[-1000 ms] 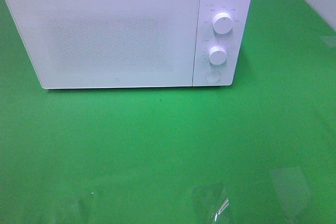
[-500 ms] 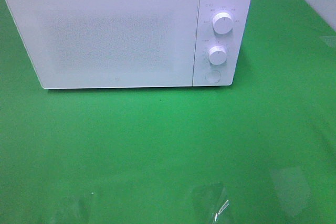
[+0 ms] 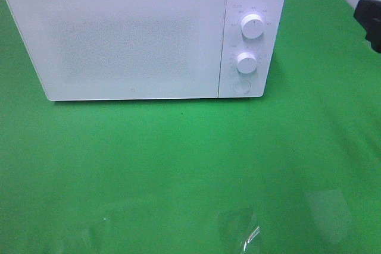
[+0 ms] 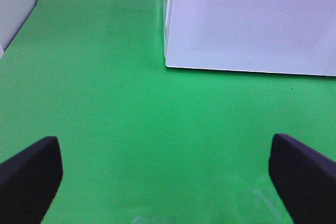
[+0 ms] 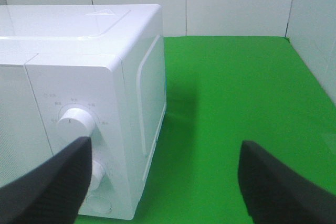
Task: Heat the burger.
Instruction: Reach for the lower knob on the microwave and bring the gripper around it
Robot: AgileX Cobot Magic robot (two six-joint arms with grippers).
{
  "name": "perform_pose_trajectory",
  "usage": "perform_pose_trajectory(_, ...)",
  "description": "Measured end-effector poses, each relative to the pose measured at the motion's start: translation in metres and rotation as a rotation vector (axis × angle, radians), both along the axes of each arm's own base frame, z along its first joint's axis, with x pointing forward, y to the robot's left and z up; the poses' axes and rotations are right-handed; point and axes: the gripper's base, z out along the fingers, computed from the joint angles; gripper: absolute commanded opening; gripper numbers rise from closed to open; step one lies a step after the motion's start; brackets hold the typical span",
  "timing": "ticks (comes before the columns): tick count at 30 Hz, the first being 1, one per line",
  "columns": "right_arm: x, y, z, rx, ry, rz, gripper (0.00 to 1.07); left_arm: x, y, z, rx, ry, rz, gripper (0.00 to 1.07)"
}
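Note:
The burger is out of view in every frame. A white microwave [image 3: 131, 40] stands at the back of the green table with its door closed. In the left wrist view my left gripper [image 4: 165, 182] hangs open over bare green cloth, short of the microwave's [image 4: 252, 19] front corner, with nothing between its fingers. My right gripper [image 5: 163, 182] is open and empty too, beside the microwave's control panel [image 5: 79, 77] and level with its upper knob [image 5: 76, 121]. In the high view only a dark part of the right arm [image 3: 370, 22] shows at the right edge.
The panel carries an upper knob [image 3: 253, 26], a lower knob [image 3: 246, 62] and a round button [image 3: 241, 85]. White walls [image 5: 236, 3] close off the table behind and to the right. Green cloth [image 3: 178, 165] stretches in front of the microwave.
A dark part of the right arm has come into the high view at its right edge. The microwave has not moved and its door stays closed.

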Motion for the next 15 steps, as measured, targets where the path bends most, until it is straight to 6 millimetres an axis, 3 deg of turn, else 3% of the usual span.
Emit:
perform_pose_trajectory(11,0.015,-0.009,-0.031,0.001,-0.081,-0.118,0.73,0.000,0.000,0.000,0.000,0.000,0.000,1.00)
perform_pose_trajectory(15,0.020,0.000,-0.039,0.003,-0.075,-0.125,0.73,0.000,0.000,0.000,0.000,0.000,0.000,1.00)
